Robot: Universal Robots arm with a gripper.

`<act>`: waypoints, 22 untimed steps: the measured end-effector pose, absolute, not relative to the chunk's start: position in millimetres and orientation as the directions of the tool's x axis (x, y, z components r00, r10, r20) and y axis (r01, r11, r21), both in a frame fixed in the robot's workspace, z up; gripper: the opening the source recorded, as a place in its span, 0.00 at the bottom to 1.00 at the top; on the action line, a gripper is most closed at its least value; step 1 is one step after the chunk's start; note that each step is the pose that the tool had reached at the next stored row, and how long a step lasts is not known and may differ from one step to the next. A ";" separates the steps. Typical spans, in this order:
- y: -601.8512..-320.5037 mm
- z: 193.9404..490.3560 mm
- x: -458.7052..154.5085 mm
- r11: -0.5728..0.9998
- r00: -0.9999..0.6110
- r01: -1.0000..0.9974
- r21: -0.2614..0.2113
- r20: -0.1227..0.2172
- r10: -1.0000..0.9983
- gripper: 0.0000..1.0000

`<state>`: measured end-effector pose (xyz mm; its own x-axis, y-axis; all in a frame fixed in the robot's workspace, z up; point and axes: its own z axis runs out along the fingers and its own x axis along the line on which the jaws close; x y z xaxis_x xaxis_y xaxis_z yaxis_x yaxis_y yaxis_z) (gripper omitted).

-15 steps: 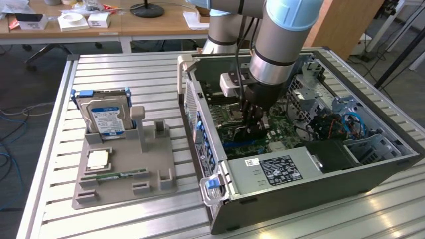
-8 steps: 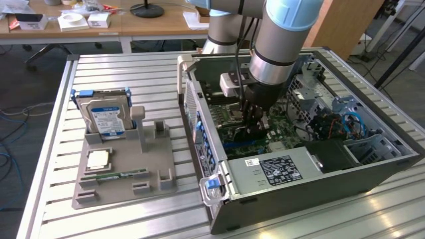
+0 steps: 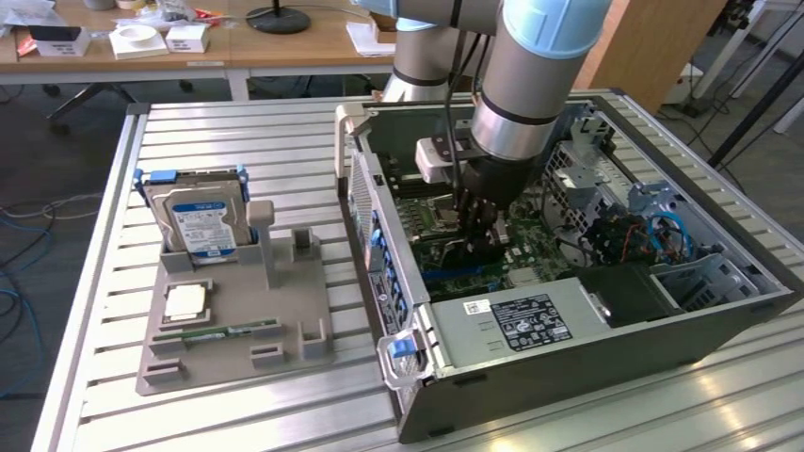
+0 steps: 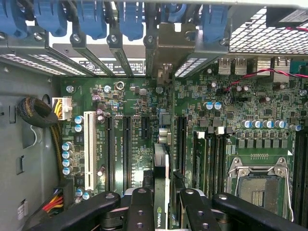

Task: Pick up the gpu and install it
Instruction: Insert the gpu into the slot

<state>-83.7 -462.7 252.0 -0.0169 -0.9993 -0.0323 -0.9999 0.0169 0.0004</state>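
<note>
The gpu (image 4: 161,166) is seen edge-on as a thin black card, standing upright over the green motherboard (image 4: 130,96) inside the open computer case (image 3: 364,188). Its pale metal bracket end reaches toward the rear slot openings under the blue clips (image 4: 130,19). My gripper (image 4: 162,204) is shut on the card, with a black finger (image 4: 139,207) pressed on each side. The card hangs over the long black expansion slots, between two of them; whether it touches a slot I cannot tell. In the exterior view my gripper (image 3: 484,235) reaches down deep into the case.
A grey fixture (image 3: 239,311) on the slatted table at the exterior view's left holds a silver hard drive (image 3: 201,221), a square chip (image 3: 186,301) and a green memory stick (image 3: 226,331). The power supply (image 3: 528,325), cables (image 3: 653,235) and the CPU socket (image 4: 257,185) crowd the case.
</note>
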 end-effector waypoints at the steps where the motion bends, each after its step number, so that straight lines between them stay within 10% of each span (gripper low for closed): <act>1: -462.7 252.1 -83.7 0.017 -0.017 -1.000 0.000 -0.032 -0.999 0.26; 22: -462.7 249.1 -83.8 0.017 -0.017 -1.000 0.001 -0.032 -0.999 0.26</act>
<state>-83.8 -462.7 249.1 -0.0169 -0.9993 -0.0321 -0.9999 0.0169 0.0005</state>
